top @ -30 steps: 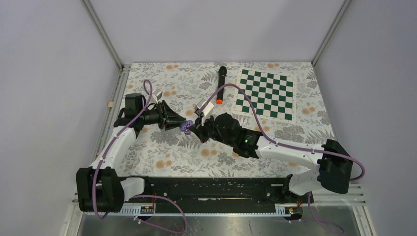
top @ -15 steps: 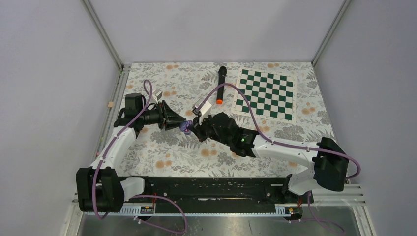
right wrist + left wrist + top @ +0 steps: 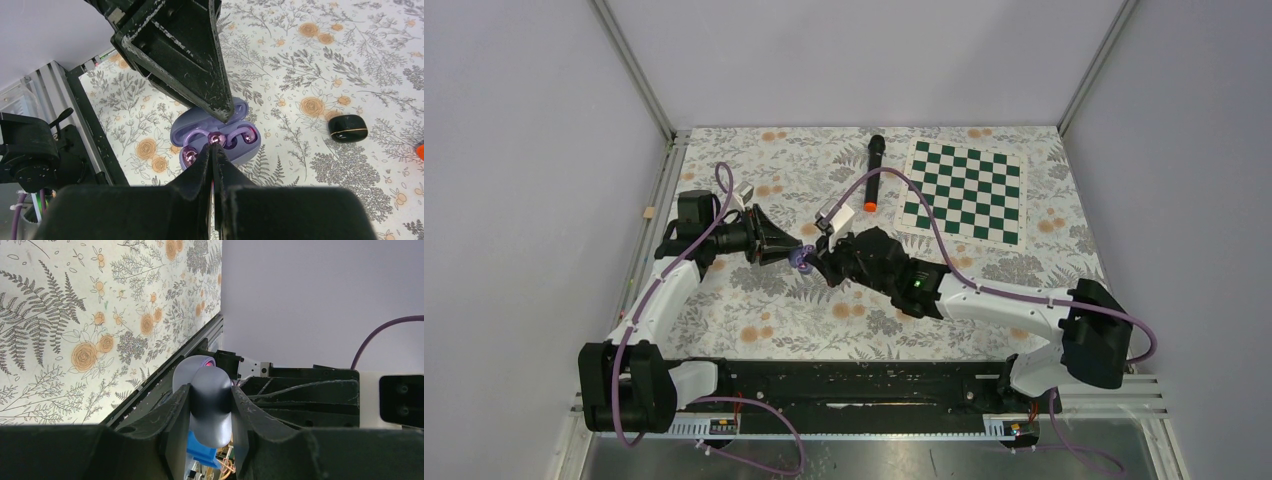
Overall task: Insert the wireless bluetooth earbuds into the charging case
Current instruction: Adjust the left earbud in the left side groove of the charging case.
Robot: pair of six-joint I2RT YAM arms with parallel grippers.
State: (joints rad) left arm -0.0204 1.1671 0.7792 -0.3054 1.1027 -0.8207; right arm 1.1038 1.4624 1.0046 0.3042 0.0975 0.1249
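Case (image 3: 192, 125), purple, open, clamped in left gripper (image 3: 210, 405); right gripper (image 3: 214, 150) clenched, tips at purple earbud (image 3: 216, 138).

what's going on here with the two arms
The left gripper is clamped on the sides of the open purple charging case, holding it steady. The right gripper is shut on nothing and has its tips right at a pale purple earbud in the open case. A second earbud appears to sit in one slot of the case.
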